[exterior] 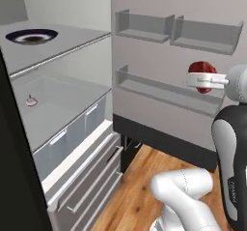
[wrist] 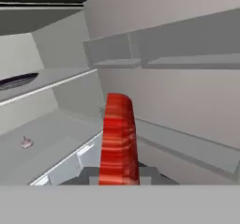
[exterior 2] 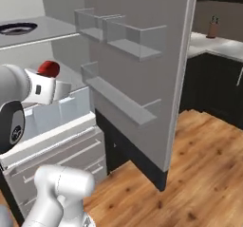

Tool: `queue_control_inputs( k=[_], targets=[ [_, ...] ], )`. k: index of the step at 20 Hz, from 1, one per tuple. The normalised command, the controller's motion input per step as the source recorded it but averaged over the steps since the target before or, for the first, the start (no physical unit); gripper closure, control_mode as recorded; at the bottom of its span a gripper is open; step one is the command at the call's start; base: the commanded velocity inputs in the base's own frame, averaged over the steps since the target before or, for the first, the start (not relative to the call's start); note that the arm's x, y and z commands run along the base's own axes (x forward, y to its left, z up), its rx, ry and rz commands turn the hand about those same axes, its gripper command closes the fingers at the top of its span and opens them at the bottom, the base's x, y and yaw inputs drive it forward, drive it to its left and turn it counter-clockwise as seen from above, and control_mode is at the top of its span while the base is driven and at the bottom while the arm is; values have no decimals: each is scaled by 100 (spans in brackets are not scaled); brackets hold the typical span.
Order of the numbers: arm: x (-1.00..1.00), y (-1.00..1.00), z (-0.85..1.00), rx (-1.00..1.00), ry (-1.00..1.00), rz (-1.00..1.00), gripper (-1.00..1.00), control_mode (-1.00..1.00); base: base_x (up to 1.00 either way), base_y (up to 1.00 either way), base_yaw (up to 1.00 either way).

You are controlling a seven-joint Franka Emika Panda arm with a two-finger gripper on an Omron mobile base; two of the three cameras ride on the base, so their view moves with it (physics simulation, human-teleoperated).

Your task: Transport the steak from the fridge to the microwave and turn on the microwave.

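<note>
The steak (exterior: 202, 68) is a flat red piece of meat standing on edge between my fingers, with my gripper (exterior: 203, 79) shut on it. It hangs in the air in front of the open fridge (exterior: 62, 56), near the lower door bin (exterior: 159, 91). In the right base view the steak (exterior 2: 48, 69) pokes up behind my white hand, at the gripper (exterior 2: 53, 80). In the hand view the steak (wrist: 118, 138) rises straight up from between the fingertips. The microwave is out of view.
A dark round plate (exterior: 31, 36) lies on the fridge's top shelf, and a small pale object (exterior: 31, 100) on the shelf below. The open door (exterior 2: 142, 79) with its bins stands to my right. Beyond it is a pale counter (exterior 2: 213, 45) with a knife block.
</note>
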Motion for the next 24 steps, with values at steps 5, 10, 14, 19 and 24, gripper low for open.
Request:
queue_control_inputs(
  k=[5,10,14,19,24],
  targets=[
    [0,0,0,0,0,0,100,100,-44,34,-55],
    [0,0,0,0,0,0,100,100,-44,36,-51],
    [0,0,0,0,0,0,100,100,-28,1,-44],
    [0,0,0,0,0,0,100,100,-19,-2,-43],
    [0,0,0,0,0,0,100,100,-29,2,-49]
  ],
)
